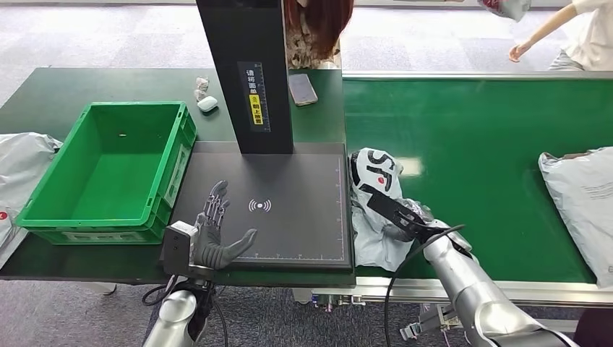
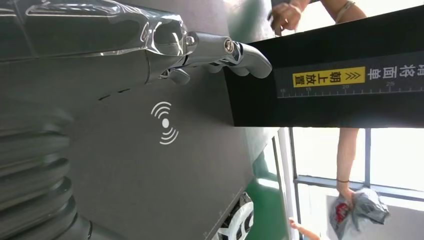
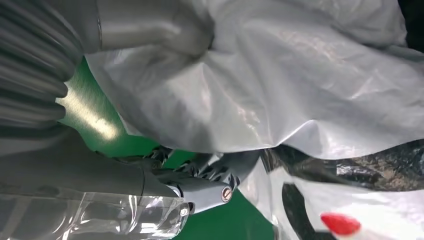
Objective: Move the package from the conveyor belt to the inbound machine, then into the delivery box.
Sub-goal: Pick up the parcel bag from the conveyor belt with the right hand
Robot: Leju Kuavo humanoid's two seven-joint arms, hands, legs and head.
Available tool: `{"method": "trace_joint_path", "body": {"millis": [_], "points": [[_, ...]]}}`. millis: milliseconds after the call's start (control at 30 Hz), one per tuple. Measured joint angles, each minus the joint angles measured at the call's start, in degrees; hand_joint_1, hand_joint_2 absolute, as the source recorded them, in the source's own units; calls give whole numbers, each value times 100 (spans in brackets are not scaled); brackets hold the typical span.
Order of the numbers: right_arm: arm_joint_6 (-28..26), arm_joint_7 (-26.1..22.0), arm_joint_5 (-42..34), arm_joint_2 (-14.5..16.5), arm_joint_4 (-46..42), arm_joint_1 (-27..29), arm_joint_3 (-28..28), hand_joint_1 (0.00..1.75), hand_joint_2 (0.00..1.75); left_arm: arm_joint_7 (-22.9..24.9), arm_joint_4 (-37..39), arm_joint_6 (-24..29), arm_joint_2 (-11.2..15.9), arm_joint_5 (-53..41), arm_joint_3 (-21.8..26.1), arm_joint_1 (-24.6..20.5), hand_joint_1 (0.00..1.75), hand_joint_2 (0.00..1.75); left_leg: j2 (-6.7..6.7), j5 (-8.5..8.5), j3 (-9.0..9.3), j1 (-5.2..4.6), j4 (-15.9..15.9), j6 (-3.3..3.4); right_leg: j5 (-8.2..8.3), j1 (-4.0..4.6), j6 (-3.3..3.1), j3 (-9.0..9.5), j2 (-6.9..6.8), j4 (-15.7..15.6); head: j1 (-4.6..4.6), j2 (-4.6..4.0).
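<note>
A smartphone (image 1: 302, 88) lies face-up near the far edge of the dark green table (image 1: 43, 90), just right of the black upright column. Left of the column sit a white earbud case (image 1: 207, 104) and a crumpled bit of paper (image 1: 201, 87) — close together. Beyond the far edge — a person's hand (image 1: 517, 51), and in the left wrist view another hand holding a grey bag (image 2: 357, 211).

Crumpled grey package (image 1: 376, 210) on belt (image 1: 470, 144) edge beside scanner plate (image 1: 289, 210).
</note>
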Motion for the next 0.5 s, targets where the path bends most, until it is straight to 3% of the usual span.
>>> {"method": "trace_joint_path", "body": {"millis": [500], "points": [[-67,18,-52,4,-268,111,0,175,175,9,-46,-1,20,22,0,22,0,175,0,-1,-1,0,0,-1,-1,1,0,-1,0,1,0,0]]}}
